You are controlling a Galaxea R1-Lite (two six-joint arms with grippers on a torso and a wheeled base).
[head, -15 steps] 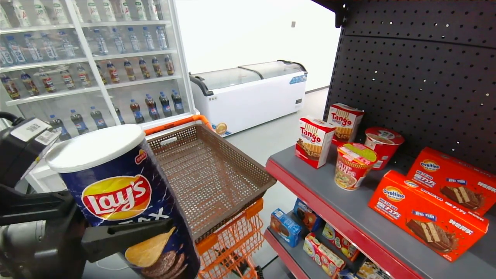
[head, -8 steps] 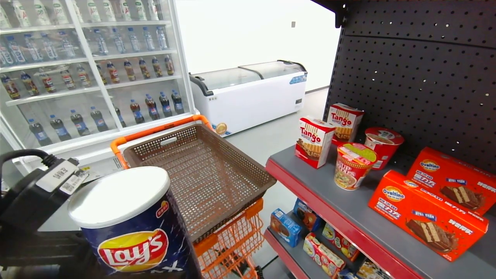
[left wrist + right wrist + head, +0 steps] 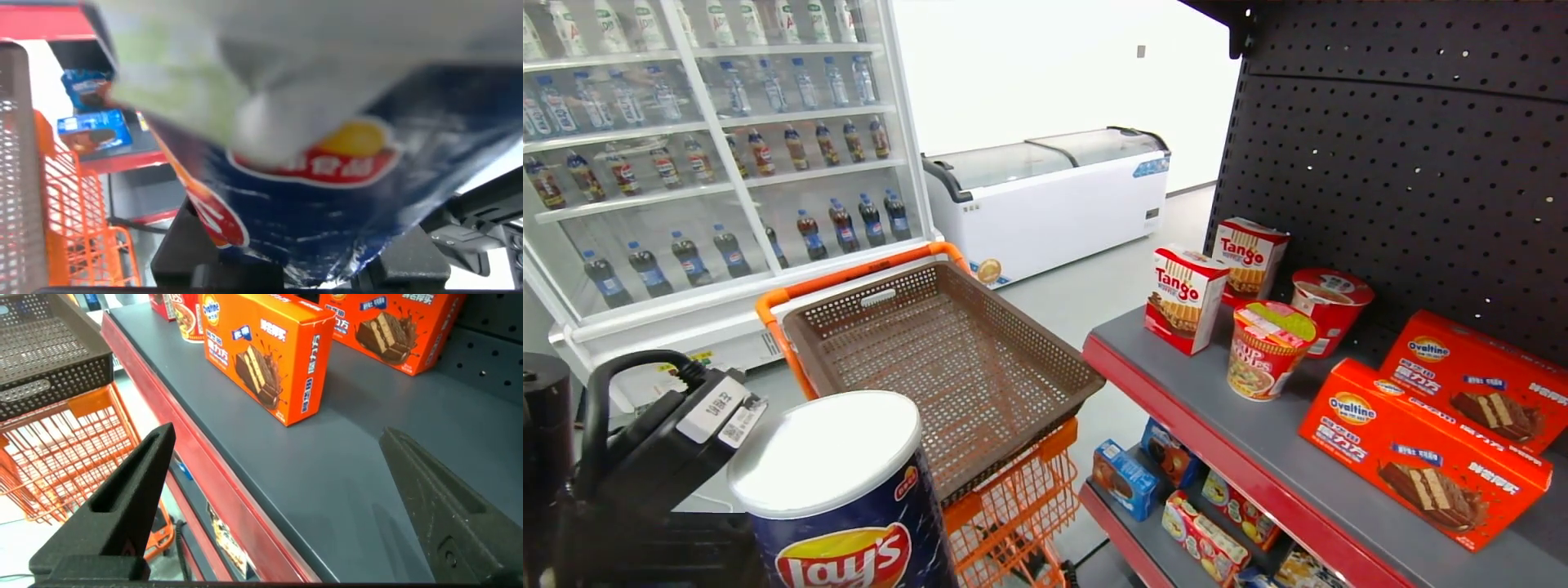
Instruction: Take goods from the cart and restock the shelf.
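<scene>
Your left gripper pinches the can around its body, low at the left, just beside the cart. Judge the can light: a stiff tube with a slick wrap, likely to dent under a hard squeeze. Grip it mid-body, not at the top. To the right, the shelf has bare space, and your right gripper hangs spread above it.

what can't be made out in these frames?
Chip can: lower half cut off by head view's bottom edge; left wrist view blurs its print.
Orange cart interior: hidden under the brown basket, head view.
Lower-shelf boxes: rear ones hidden by the top shelf.
Cooler bottles: labels too small.
</scene>
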